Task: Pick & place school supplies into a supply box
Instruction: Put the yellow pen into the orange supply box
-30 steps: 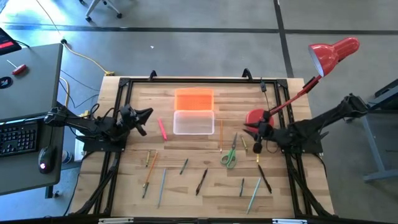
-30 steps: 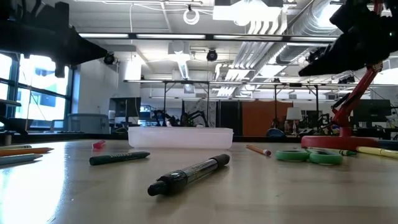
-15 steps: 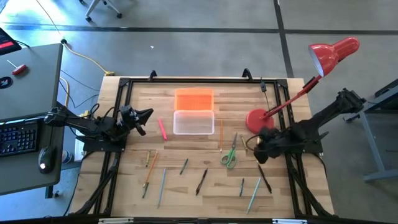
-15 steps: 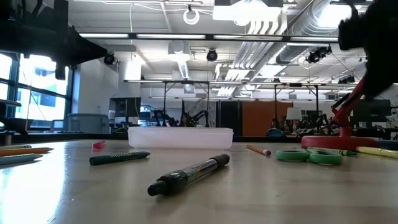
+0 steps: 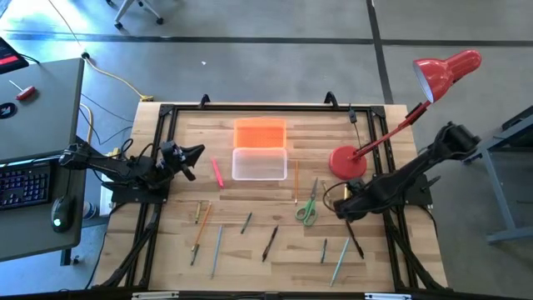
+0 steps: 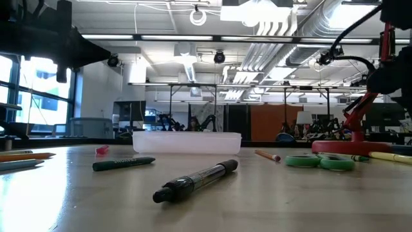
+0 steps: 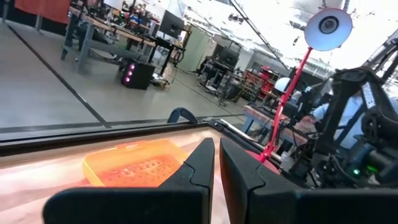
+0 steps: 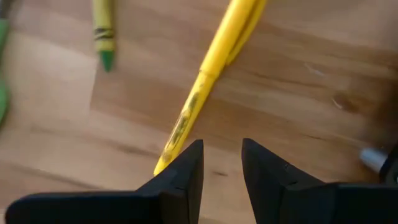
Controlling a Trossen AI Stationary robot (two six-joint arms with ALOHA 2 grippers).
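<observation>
The clear supply box [image 5: 259, 163] stands at the table's far middle, its orange lid [image 5: 260, 133] lying flat just behind it. Pencils and pens lie scattered along the near half, with a pink marker [image 5: 217, 173] left of the box and green-handled scissors [image 5: 307, 208] to its right. My right gripper [image 5: 340, 204] hovers open just right of the scissors. In its wrist view the fingers [image 8: 222, 163] stand over the end of a yellow pen [image 8: 205, 81], beside a green crayon [image 8: 102, 34]. My left gripper [image 5: 196, 154] waits shut in the air at the table's left side.
The red desk lamp's base [image 5: 346, 161] sits just behind my right gripper, and its arm slants up to the head [image 5: 445, 71] beyond the table's right edge. A black pen [image 6: 196, 180] and a green marker [image 6: 123, 164] lie near the front. A grey desk with a keyboard stands left.
My right gripper has swung from beside the lamp base toward the table's near edge and has come down over the yellow pen next to the scissors. The left arm has kept still, and no supply has moved.
</observation>
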